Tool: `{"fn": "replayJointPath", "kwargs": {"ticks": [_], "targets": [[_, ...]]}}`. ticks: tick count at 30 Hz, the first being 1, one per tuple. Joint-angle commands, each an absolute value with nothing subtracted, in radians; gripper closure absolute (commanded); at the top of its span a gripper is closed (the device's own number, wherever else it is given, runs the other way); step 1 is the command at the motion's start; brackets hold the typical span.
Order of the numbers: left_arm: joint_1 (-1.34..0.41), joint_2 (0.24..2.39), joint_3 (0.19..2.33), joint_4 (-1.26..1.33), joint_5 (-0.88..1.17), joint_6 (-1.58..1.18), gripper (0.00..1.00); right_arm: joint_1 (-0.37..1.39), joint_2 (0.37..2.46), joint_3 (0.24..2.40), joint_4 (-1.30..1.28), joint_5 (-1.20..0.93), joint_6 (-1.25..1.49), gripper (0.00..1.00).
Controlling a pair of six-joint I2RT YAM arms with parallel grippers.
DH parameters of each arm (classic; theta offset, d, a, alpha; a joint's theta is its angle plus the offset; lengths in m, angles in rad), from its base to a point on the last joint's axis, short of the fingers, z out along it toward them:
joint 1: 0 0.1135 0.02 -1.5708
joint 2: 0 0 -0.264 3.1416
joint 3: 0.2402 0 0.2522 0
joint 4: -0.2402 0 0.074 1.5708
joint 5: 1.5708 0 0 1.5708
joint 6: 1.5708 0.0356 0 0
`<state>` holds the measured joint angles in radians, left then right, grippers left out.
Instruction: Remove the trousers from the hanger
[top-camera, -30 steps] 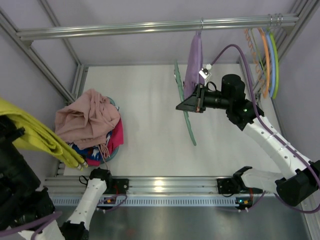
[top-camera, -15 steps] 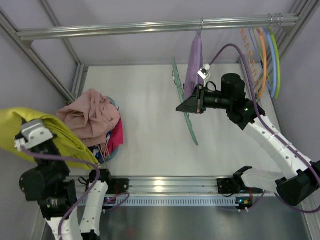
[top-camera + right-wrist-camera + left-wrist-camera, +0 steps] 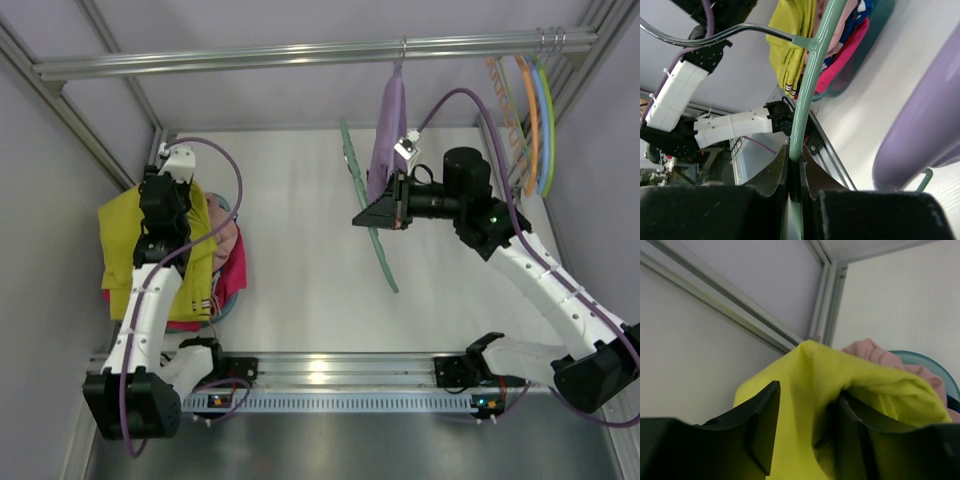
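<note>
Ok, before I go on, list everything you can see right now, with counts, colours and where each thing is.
yellow trousers: one, bright yellow, draped over the clothes pile at the left
lilac trousers: one, pale lilac, hanging below the rail
hanger: one, pale green, held in the right jaws
spare hangers: about four, orange, blue and green, at the right end of the rail
pink garment: one, dusty pink, in the pile under the yellow trousers
magenta cloth: one, red-magenta, on the right side of the pile
basket: one, teal, under the pile
rail: one, silver, across the far side
table: one, white
left jaws: opening to let go of the yellow trousers
right jaws: closed on the hanger
</note>
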<state>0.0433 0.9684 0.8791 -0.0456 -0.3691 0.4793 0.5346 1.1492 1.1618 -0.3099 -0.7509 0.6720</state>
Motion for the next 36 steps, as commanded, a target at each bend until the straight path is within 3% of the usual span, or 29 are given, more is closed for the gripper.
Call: {"fn": "replayJointPath", "kwargs": {"ticks": [1, 3, 5, 6, 7, 13, 20, 28, 36], "targets": [[0.046, 0.969, 0.871, 0.005, -0.339, 0.379, 0.49, 0.548, 1.097, 1.206, -0.279, -0.808, 0.635, 1.0], [0.048, 0.956, 0.871, -0.086, -0.277, 0.356, 0.31, 0.548, 1.088, 1.204, -0.287, -0.828, 0.629, 1.0], [0.048, 0.899, 0.894, -0.161, -0.227, 0.296, 0.23, 0.548, 1.083, 1.204, -0.294, -0.851, 0.62, 1.0], [0.046, 0.87, 0.925, -0.184, -0.103, 0.288, 0.13, 0.548, 1.081, 1.204, -0.295, -0.859, 0.62, 1.0], [0.048, 0.836, 0.939, -0.202, -0.034, 0.293, 0.09, 0.548, 1.08, 1.203, -0.295, -0.868, 0.623, 1.0], [0.046, 0.603, 0.997, -0.232, 0.652, 0.4, 0.12, 0.551, 1.104, 1.177, -0.184, -1.011, 0.731, 1.0], [0.046, 0.597, 0.974, -0.166, 1.052, 0.485, 0.14, 0.604, 1.149, 1.184, -0.069, -1.098, 0.854, 1.0], [-0.047, 0.692, 1.034, -0.166, 1.112, 0.661, 0.14, 0.758, 1.262, 1.249, -0.012, -1.101, 0.894, 1.0], [-0.293, 0.745, 1.005, -0.164, 0.911, 0.791, 0.19, 0.871, 1.402, 1.384, 0.069, -1.108, 0.937, 1.0]]}}
